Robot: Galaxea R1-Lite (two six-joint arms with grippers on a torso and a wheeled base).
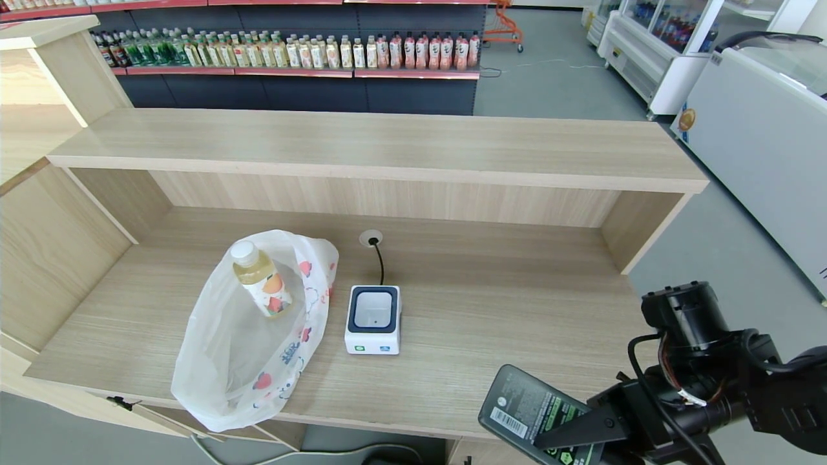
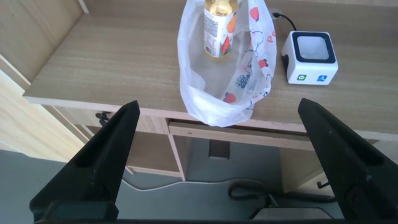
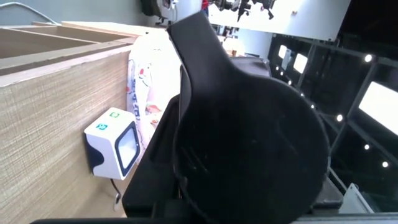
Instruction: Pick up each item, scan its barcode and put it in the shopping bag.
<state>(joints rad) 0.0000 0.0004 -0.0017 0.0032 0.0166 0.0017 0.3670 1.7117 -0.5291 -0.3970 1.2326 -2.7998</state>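
A white plastic shopping bag (image 1: 245, 342) lies open on the wooden counter (image 1: 491, 310), with a drink bottle (image 1: 261, 279) inside it. The white barcode scanner (image 1: 373, 319) sits right of the bag. At the counter's front right, my right gripper (image 1: 572, 436) is shut on a dark box whose barcode label faces up. In the right wrist view the box (image 3: 249, 143) blocks most of the scene, with the scanner (image 3: 113, 146) and bag (image 3: 146, 81) beyond. My left gripper (image 2: 221, 162) stands open above counter height, in front of the bag (image 2: 227, 62) and bottle (image 2: 219, 28).
A raised ledge (image 1: 375, 145) runs along the counter's back, with side walls left and right. The scanner's cable (image 1: 379, 261) goes to a hole behind it. Shelves of bottles (image 1: 291, 51) and freezers (image 1: 756, 110) stand farther off.
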